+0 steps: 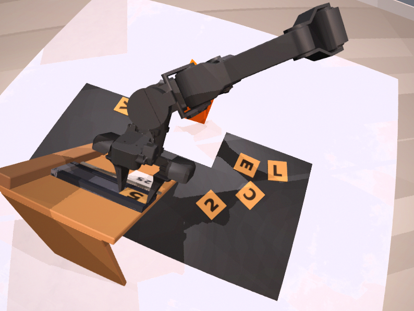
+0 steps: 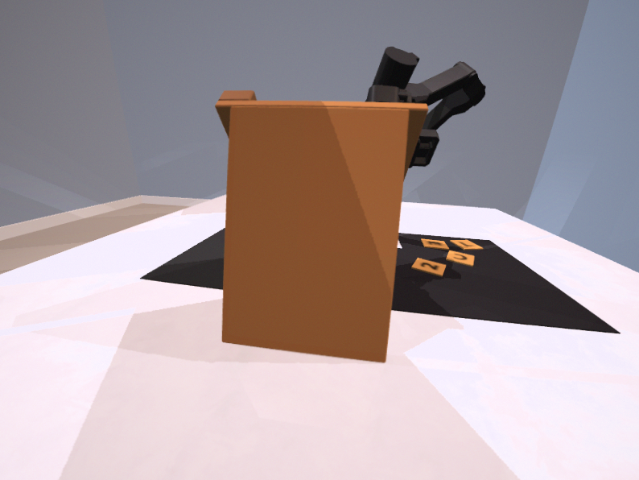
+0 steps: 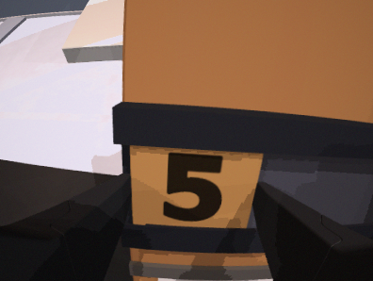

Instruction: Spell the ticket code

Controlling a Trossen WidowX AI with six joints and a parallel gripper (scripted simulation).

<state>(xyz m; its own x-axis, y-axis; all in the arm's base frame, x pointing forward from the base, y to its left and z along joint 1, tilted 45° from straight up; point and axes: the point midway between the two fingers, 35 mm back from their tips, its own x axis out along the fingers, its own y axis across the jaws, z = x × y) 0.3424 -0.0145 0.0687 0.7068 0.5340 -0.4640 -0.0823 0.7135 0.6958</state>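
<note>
My gripper (image 1: pixel 136 195) (image 3: pixel 193 188) is shut on the 5 tile (image 1: pixel 133 193) (image 3: pixel 150 189), one finger at each side edge. The tile lies between the bars of the dark rail (image 1: pixel 96 193) (image 3: pixel 235 129), just inside its open end. The visible channel beyond it shows no tile. The rail is on the orange board (image 1: pixel 83 217) (image 3: pixel 245 57). The white ticket (image 1: pixel 142 177) is partly hidden; "25" shows upside down. Loose tiles are a 2 (image 1: pixel 211 204) (image 2: pixel 428 266), a C or U (image 1: pixel 250 195) (image 2: pixel 460 258), an E (image 1: pixel 246 165) (image 2: pixel 434 243), an L (image 1: pixel 277 170) (image 2: pixel 466 244) and a partly hidden V (image 1: pixel 121 105).
The loose tiles lie on the dark mat (image 1: pixel 230 247) (image 2: pixel 495 304). A raised wooden ledge (image 1: pixel 39 167) (image 2: pixel 237 95) runs along one board edge. The board's side panel (image 2: pixel 309 232) stands on the white counter. An orange object (image 1: pixel 201 116) is partly behind the arm.
</note>
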